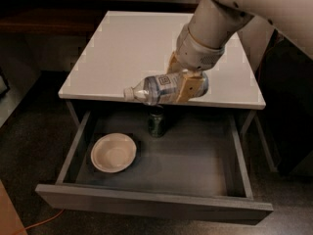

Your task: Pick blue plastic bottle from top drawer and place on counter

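My gripper is shut on the blue plastic bottle. It holds the bottle on its side, cap pointing left, in the air at the front edge of the white counter and above the back of the open top drawer. The tan fingers wrap the bottle's base end. My big white arm comes down from the upper right.
A short dark green can stands upright at the back of the drawer, just below the bottle. A shallow white bowl lies in the drawer's left half. Dark floor surrounds the cabinet.
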Available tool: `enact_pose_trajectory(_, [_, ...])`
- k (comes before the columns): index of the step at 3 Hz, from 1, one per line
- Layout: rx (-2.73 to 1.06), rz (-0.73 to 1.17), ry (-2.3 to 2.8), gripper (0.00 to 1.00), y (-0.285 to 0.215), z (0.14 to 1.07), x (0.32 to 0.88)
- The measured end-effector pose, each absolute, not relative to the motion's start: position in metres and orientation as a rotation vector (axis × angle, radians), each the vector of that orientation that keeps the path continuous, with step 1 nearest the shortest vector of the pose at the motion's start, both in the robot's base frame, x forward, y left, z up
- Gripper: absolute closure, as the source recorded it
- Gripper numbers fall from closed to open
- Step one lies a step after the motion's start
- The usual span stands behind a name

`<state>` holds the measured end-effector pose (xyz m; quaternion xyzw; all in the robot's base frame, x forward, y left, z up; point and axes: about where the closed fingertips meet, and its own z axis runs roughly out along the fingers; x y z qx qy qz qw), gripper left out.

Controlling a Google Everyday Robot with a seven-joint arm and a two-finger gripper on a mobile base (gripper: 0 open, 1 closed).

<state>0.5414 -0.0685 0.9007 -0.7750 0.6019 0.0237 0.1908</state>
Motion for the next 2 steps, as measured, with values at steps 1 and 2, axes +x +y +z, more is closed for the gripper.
enact_pose_trajectory(1, [-2.131, 0.085, 1.761, 1.0, -0.082, 0.903, 0.576])
enact_pose_trajectory(2, [-2.087, 0.104, 1.852, 0.83, -0.096, 0.891, 0.609])
